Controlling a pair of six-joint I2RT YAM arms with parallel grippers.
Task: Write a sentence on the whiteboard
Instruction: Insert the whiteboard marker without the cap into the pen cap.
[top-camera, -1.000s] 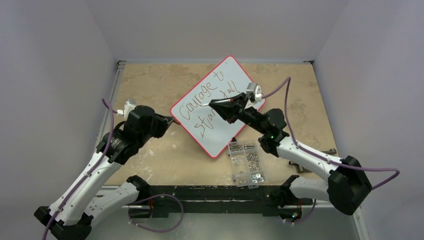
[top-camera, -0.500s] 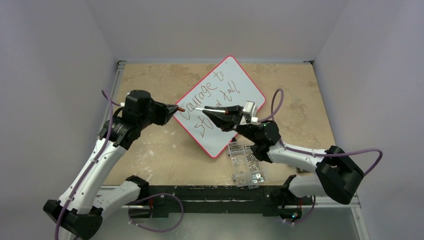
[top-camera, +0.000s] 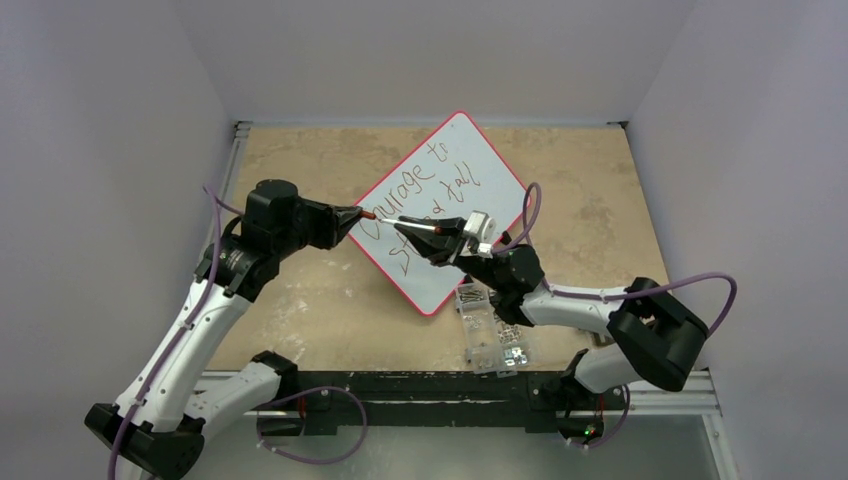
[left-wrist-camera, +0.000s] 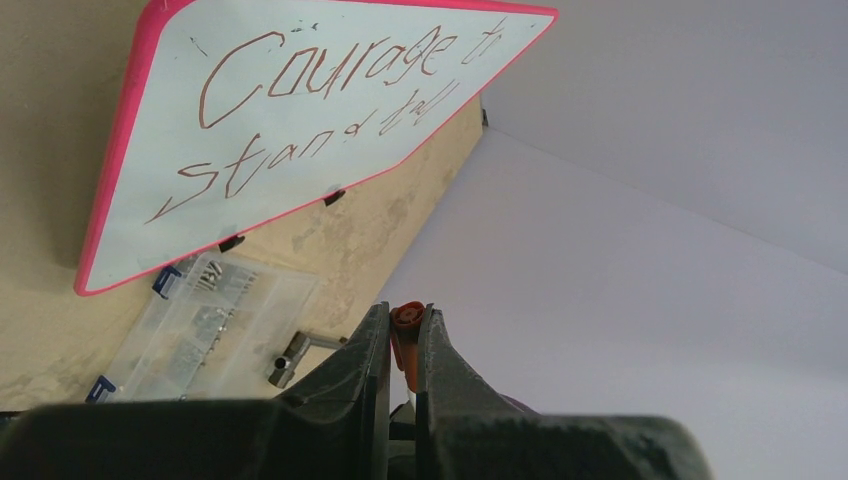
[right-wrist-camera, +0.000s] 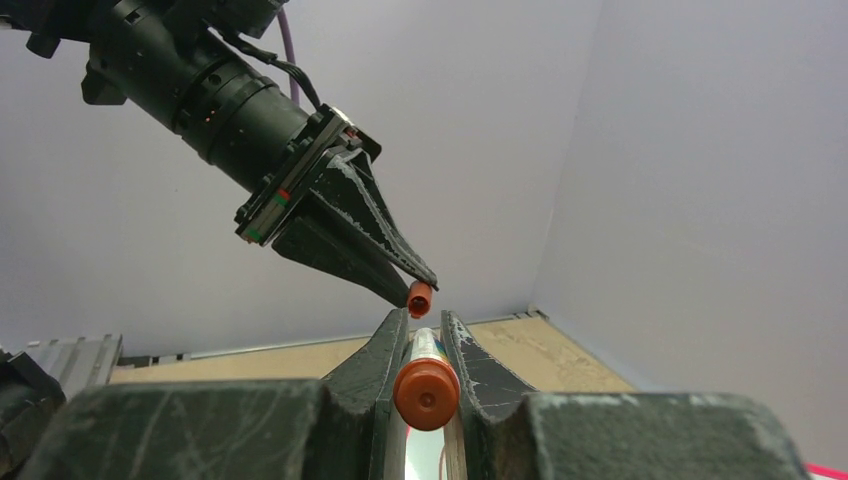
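Note:
The whiteboard (top-camera: 445, 280) lies slanted on the table, pink-rimmed. The sentence (top-camera: 410, 180) on it reads "Courage to stand tall" in two lines, also seen in the left wrist view (left-wrist-camera: 330, 80). My left gripper (top-camera: 358, 213) is shut on a small orange-red marker cap (left-wrist-camera: 407, 322) over the board's left corner. My right gripper (top-camera: 410, 231) is shut on the marker (right-wrist-camera: 425, 388), whose white tip points left at the cap (right-wrist-camera: 419, 297). Cap and marker tip are a short gap apart, nearly in line.
A clear compartment box of screws (top-camera: 492, 325) sits just off the board's near corner. A small metal tool (left-wrist-camera: 293, 355) lies beside the box. Grey walls close in the table on three sides.
My right gripper has carried the marker slightly leftward toward the left gripper. The left arm has risen and brought the cap forward. The gap between them has narrowed.

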